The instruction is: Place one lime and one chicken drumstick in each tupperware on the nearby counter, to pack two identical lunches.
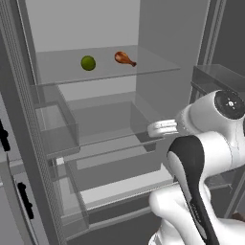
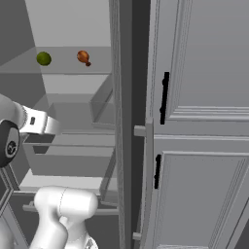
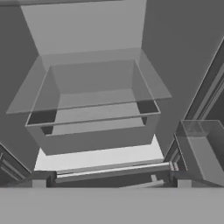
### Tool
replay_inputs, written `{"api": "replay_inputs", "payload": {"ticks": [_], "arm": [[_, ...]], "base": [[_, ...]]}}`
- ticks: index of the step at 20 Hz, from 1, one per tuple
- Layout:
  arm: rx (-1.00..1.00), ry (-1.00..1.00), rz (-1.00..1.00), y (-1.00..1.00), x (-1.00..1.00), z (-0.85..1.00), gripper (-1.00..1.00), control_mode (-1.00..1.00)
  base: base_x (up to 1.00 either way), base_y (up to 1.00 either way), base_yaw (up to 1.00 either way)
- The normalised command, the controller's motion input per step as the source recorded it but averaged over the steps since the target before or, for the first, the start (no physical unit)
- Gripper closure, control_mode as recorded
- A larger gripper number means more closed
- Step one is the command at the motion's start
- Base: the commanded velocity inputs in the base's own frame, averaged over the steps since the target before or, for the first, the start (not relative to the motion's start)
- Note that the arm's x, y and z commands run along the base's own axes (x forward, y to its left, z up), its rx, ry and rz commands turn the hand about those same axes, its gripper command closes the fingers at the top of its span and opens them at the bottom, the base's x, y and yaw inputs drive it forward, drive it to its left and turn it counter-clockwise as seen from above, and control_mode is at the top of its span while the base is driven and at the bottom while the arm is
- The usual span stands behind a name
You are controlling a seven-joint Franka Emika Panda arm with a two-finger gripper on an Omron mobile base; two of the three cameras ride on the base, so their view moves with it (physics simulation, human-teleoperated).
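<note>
A yellow-green lime rests on the upper glass shelf of an open fridge. A reddish-brown chicken drumstick lies just to its right on the same shelf, a little apart from it. My gripper hangs well below that shelf, level with the middle shelf, pointing into the fridge. The hand view looks down into a clear drawer, with nothing between the fingers, so the gripper is open and empty. The tupperware and the counter are out of view.
Glass shelves stack below the upper one. A clear door bin juts out on the left and another on the right. The fridge's side wall and grey cabinet doors with black handles stand to the right.
</note>
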Motion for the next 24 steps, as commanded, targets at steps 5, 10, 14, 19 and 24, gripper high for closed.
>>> {"api": "replay_inputs", "payload": {"ticks": [5, 10, 14, 19, 24], "arm": [[-0.05, -0.14, 0.05, 0.00, 0.11, 0.48, -1.00, -1.00], [-0.06, -0.05, 0.09, 0.00, 0.22, 0.41, -1.00, -1.00], [-0.04, -0.01, 0.09, 0.00, 0.31, 0.42, -1.00, -1.00], [-0.02, 0.00, 0.04, 0.00, 0.37, 0.36, -1.00, -1.00], [0.00, 0.00, 0.00, 0.00, 0.60, 0.10, -1.00, -1.00]], "base": [[0.00, 0.00, 0.00], [0.00, 0.00, 0.00], [0.00, 0.00, 0.00], [0.00, 0.00, 0.00], [0.00, 0.00, 0.00]]}}
